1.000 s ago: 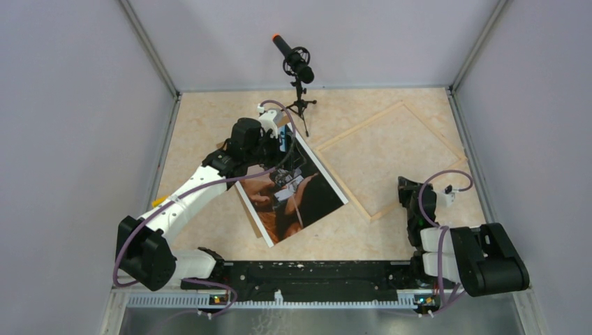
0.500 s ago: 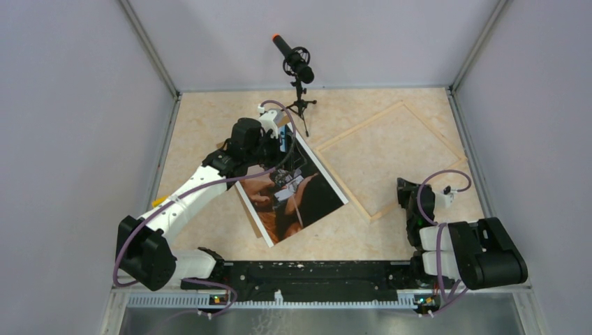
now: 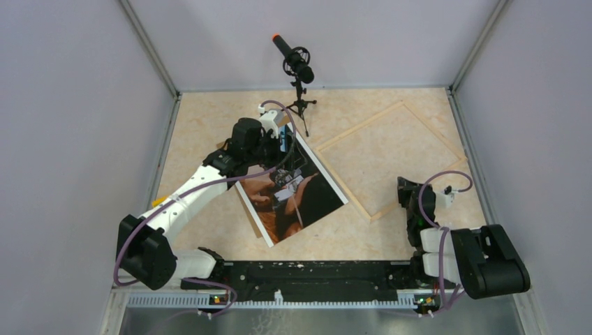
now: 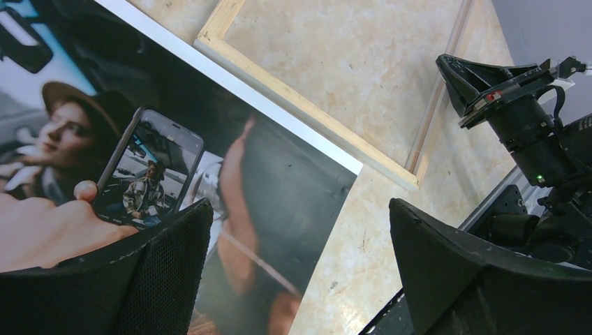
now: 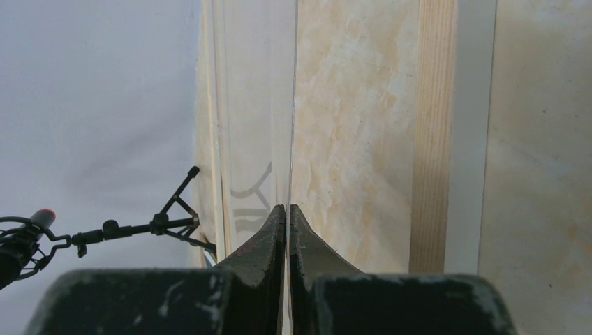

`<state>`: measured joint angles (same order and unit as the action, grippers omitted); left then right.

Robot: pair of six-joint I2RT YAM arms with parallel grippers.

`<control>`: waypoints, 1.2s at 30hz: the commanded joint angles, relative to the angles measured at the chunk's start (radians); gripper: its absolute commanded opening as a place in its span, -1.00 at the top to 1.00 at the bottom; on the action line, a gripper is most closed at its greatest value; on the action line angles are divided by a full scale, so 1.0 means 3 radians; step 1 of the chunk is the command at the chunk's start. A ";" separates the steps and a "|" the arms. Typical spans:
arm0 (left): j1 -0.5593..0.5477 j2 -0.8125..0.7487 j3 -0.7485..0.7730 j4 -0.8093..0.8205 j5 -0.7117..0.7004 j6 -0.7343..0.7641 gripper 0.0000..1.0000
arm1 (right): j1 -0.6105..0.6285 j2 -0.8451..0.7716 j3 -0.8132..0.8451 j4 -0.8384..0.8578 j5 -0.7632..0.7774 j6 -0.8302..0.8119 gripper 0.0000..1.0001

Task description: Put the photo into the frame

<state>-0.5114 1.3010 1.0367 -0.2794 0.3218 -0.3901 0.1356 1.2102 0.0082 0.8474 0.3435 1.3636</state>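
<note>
The photo (image 3: 300, 199), a dark glossy print with white margins, lies face up left of centre; it also fills the left half of the left wrist view (image 4: 279, 188). My left gripper (image 3: 285, 159) hovers over its far part, open (image 4: 300, 206), with nothing between the fingers. The frame (image 3: 359, 125), with its narrow pale wood border, lies at the back right, its corner close to the photo (image 4: 307, 112). My right gripper (image 3: 403, 187) sits at the frame's near right edge, turned sideways. It is shut (image 5: 287, 207) on a thin clear pane that runs edge-on away from the fingertips.
A microphone on a small tripod (image 3: 299, 77) stands at the back centre, near the frame's left corner and my left wrist. A brown board (image 3: 246, 209) peeks out from under the photo's left edge. Grey walls enclose the table on three sides.
The right arm's rear links shifted slightly while its gripper stayed at the frame's edge. The left arm and the photo have not moved.
</note>
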 commanded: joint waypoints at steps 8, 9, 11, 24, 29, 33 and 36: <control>0.0002 -0.0005 -0.0025 0.0179 0.0052 0.0001 -0.97 | 0.0052 -0.0076 -0.0253 -0.0020 0.0092 -0.0002 1.00; 0.0002 -0.0003 -0.0021 0.0179 0.0048 0.0001 -0.98 | 0.0056 -0.0088 -0.0261 -0.0032 0.0096 0.0011 1.00; 0.0002 -0.0003 -0.0020 0.0175 0.0050 0.0001 -0.97 | 0.0074 -0.0105 -0.0264 -0.0063 0.0106 0.0025 1.00; -0.0003 -0.0015 -0.0025 0.0175 0.0058 -0.0004 -0.97 | 0.0140 -0.0189 -0.0276 -0.0203 0.0159 0.0083 1.00; -0.0006 -0.0010 -0.0025 0.0181 0.0063 -0.0008 -0.97 | 0.0151 -0.0348 -0.0303 -0.0377 0.0223 0.0103 1.00; -0.0008 -0.0006 -0.0030 0.0185 0.0076 -0.0014 -0.97 | 0.0151 -0.0421 -0.0253 -0.0507 0.0250 0.0071 1.00; -0.0008 -0.0010 -0.0030 0.0185 0.0071 -0.0009 -0.97 | 0.0153 -0.0354 -0.0237 -0.0453 0.0243 0.0032 1.00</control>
<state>-0.5114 1.3010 1.0355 -0.2729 0.3256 -0.3912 0.1684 1.0988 0.0082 0.7158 0.3916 1.3972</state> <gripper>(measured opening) 0.987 0.005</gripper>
